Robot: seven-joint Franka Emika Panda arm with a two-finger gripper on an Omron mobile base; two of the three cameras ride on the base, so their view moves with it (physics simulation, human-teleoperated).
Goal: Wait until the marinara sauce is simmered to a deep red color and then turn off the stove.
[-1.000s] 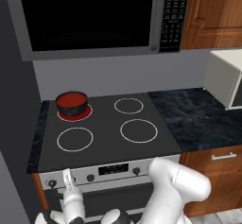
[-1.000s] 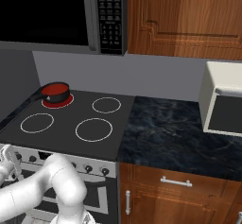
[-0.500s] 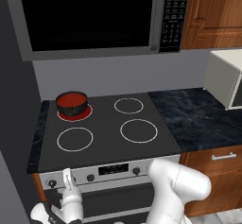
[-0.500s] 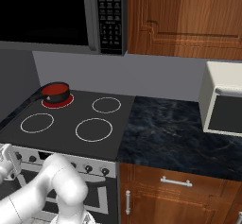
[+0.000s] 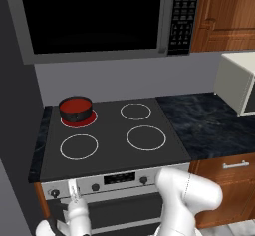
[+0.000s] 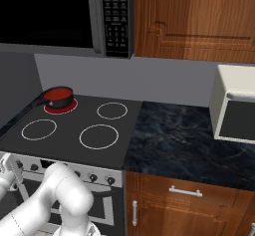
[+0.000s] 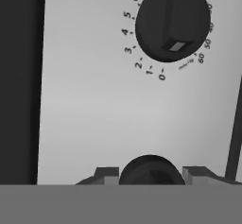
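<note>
My jaws sit low at the left end of the stove's (image 5: 114, 145) silver front panel, and in the hand view a small dark knob (image 7: 150, 171) lies right between my two fingertips (image 7: 107, 175), one on each side. They look closed around it, though I cannot tell for sure that the pads are touching it. In the left base view my hand (image 5: 74, 192) stands upright against that panel.

The sauce (image 5: 75, 104) sits in the black pot (image 5: 76, 111) on the back-left burner, which glows red under it. The surface reads as a deep red to me, so I judge the waiting is over and the turning is the step in hand.

To do it well I would keep the knob centred between the pads, press squarely so nothing slips, and roll my wrist about the knob's own axis instead of dragging sideways.

Room is tight. A larger dial (image 7: 172, 21) with numbers round it sits near, above in the hand view, and a dark edge runs down the left of that view. The wall stands close on the left of the stove. The oven handle lies just below the panel. The counter (image 6: 184, 140) to the right is well apart.
</note>
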